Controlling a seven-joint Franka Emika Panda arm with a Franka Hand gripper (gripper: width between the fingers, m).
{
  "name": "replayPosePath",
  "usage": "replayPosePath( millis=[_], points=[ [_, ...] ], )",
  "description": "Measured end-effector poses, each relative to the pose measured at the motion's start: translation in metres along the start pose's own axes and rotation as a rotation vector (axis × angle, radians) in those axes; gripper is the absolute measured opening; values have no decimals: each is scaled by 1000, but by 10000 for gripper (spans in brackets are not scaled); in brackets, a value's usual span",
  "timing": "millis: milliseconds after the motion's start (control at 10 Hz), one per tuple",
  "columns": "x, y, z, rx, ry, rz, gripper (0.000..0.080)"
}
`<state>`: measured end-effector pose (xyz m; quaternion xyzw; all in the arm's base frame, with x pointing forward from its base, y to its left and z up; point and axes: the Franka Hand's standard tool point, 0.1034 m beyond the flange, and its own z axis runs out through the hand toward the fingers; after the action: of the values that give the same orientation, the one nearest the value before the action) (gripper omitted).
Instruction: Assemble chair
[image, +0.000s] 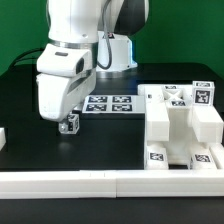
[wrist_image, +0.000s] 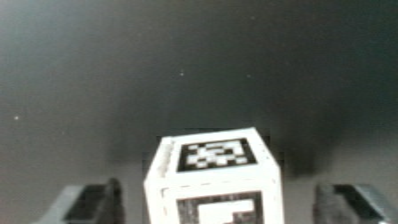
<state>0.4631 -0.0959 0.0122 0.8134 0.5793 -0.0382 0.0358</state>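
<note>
Exterior view: the claw (image: 68, 124) hangs low over the dark table (image: 60, 150), its fingers set around a small tagged white block (image: 69, 125). Wrist view: the block (wrist_image: 214, 180) sits between the two fingers (wrist_image: 86, 203), with a gap on either side; the jaws are spread and not pressing it. The chair parts (image: 182, 128) stand clustered well apart from the claw, toward the exterior view's right. The marker board (image: 109, 103) lies just behind the claw.

Exterior view: set off the arm, facing the desk (image: 110, 150) from slightly above, moderately near. Wrist view: close above, looking down; shared: tagged block (image: 69, 124) (wrist_image: 215, 175) at hand (image: 65, 122).
</note>
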Motion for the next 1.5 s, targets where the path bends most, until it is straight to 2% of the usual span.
replayPosePath(
  millis=[200,400,700,800,1000,1200,1300,1400,1500],
  points=[
    [8,5,-5,47,-19,281,636],
    [11,15,-13,80,-34,503,646],
    [11,15,-12,79,-37,678,649],
    [11,17,-12,86,-45,749,649],
    [10,32,-17,114,-81,1034,649],
    [7,30,-13,218,-124,1360,649],
    [12,31,-13,203,-115,1377,649],
    [12,31,-12,205,-118,1375,649],
    [12,29,-12,220,-132,1374,649]
  ],
)
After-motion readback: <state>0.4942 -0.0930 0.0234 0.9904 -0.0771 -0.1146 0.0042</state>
